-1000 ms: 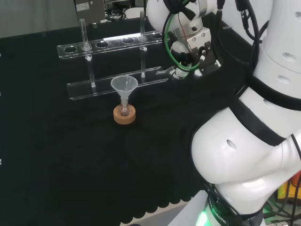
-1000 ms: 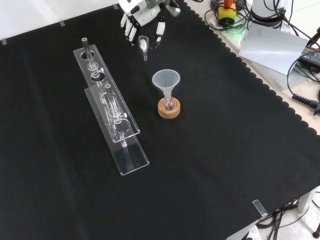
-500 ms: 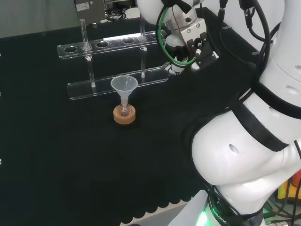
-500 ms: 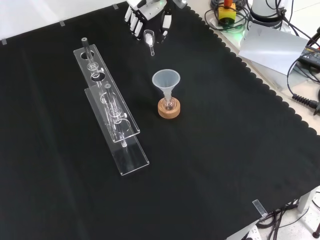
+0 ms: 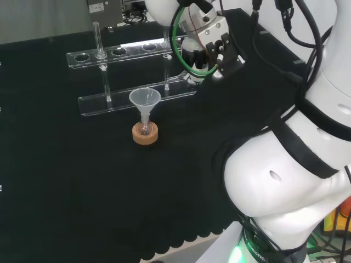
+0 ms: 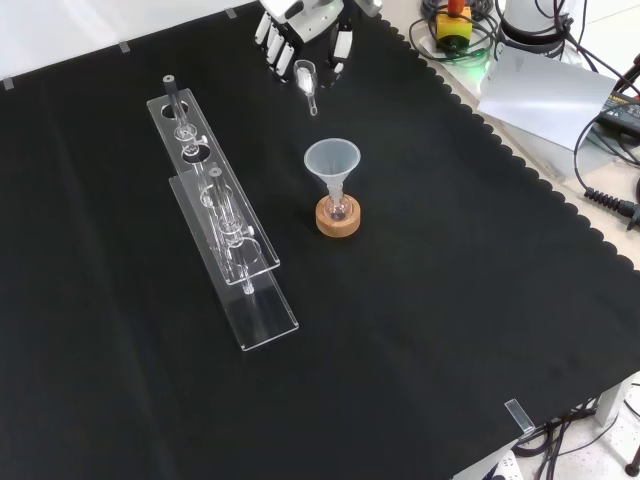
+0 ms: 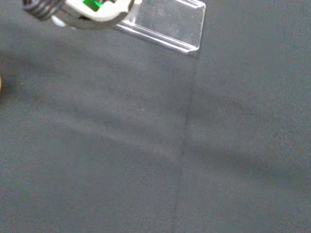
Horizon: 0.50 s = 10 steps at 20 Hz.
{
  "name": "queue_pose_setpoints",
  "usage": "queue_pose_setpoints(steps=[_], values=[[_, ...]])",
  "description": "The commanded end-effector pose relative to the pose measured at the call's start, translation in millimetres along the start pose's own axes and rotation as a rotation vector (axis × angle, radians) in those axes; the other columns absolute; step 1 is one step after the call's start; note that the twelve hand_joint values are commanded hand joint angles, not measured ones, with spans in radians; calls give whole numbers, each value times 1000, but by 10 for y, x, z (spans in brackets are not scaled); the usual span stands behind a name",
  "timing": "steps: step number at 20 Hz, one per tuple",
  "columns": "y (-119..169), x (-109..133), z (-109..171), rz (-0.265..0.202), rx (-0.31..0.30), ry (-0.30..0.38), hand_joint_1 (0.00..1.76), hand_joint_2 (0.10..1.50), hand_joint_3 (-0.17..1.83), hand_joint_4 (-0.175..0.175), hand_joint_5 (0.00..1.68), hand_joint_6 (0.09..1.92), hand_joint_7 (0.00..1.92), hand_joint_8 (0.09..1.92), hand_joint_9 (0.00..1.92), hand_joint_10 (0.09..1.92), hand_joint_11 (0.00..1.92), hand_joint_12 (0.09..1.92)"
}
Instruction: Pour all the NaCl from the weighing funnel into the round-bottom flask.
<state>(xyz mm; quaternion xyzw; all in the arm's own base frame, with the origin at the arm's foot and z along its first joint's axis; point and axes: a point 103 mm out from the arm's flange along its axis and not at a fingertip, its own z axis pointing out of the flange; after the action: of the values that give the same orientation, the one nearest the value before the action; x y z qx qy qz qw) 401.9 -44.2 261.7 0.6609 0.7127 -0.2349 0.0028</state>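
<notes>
A small round-bottom flask (image 6: 338, 207) sits in a cork ring (image 6: 338, 219) mid-cloth, with a clear plastic funnel (image 6: 332, 160) standing in its neck. In the head view the same funnel (image 5: 145, 99) and cork ring (image 5: 145, 133) stand in front of the rack. The hand (image 6: 304, 28) hangs at the top of the front view, shut on a small clear weighing funnel (image 6: 306, 80) whose spout points down toward the plastic funnel. The weighing funnel is above and behind that funnel, apart from it. In the head view the hand (image 5: 213, 50) is to the right of the flask, behind it.
A clear acrylic test-tube rack (image 6: 222, 215) with a few tubes stands left of the flask in the front view, and behind it in the head view (image 5: 137, 71). A corner of the rack's base (image 7: 167, 22) shows in the wrist view. The cloth's scalloped edge (image 6: 520, 170) runs along the right.
The hand with the weighing funnel has moved closer to the funnel on the flask: leftward in the head view, right and slightly up in the front view. Flask and rack have not moved.
</notes>
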Motion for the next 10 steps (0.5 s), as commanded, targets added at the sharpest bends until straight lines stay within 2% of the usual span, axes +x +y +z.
queue_pose_setpoints(steps=[1, 10], values=[[-18, 159, -114, -12, 0, -40, 1065, 785, 645, 103, 1026, 1092, 795, 712, 1027, 444, 744, 1106], [2, 384, -177, -36, 12, -103, 1065, 783, 646, 106, 1027, 1090, 791, 709, 1029, 441, 746, 1104]])
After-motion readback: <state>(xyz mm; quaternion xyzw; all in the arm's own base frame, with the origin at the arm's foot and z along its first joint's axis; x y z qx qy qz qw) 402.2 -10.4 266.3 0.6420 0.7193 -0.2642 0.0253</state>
